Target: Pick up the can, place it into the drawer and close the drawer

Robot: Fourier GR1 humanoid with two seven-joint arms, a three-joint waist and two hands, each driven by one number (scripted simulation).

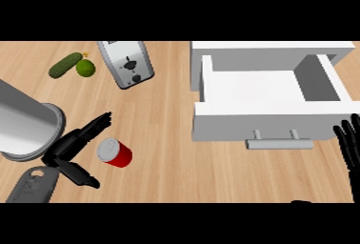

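Note:
A red can with a silver top stands upright on the wooden counter at lower left. My left hand is open just left of it, fingers stretched above the can and thumb below, the can just beyond the gap between them. The white drawer stands pulled open at the right, its inside bare, with a grey bar handle on its front. My right hand rests open at the right edge, fingers up, beside the drawer's front corner.
A large shiny metal pot stands at the left edge, close behind my left hand. A silver toaster sits at the back. Left of the toaster lie a cucumber and a green lime-like fruit.

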